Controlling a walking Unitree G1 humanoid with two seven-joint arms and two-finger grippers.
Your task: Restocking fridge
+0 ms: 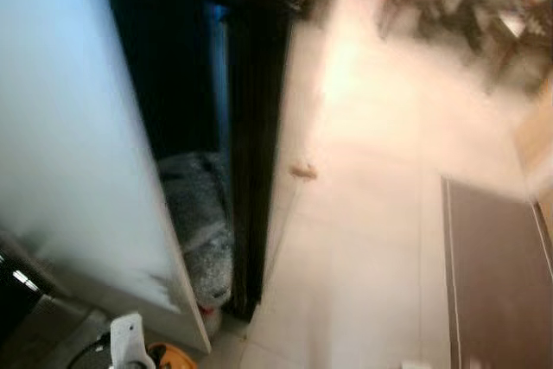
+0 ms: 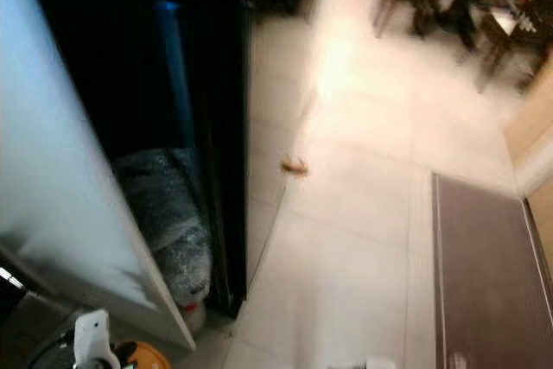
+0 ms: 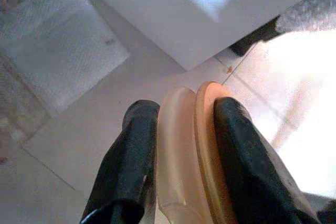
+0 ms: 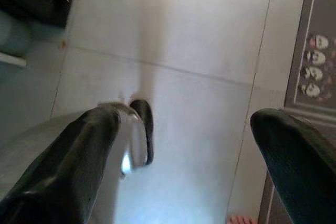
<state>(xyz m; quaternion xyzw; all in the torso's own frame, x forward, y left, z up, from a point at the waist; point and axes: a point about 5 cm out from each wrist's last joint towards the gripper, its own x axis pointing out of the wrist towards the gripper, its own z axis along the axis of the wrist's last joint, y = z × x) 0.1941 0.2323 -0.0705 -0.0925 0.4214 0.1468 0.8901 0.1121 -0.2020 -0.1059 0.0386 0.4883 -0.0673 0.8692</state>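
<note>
The left gripper (image 3: pixel 181 129) has its 2 black fingers (image 3: pixel 131 156) clamped on a round orange-and-cream plastic lid (image 3: pixel 194 150), low above the pale tiled floor (image 1: pixel 363 213) beside the white fridge door (image 1: pixel 78 144). The right gripper (image 4: pixel 184 150) hangs spread apart, holding nothing, near a dark grey mat (image 1: pixel 497 274).

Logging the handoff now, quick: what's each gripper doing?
Left gripper: shut on an orange-and-cream object, above the floor.
Right gripper: open, holding nothing, above the tiled floor.
</note>
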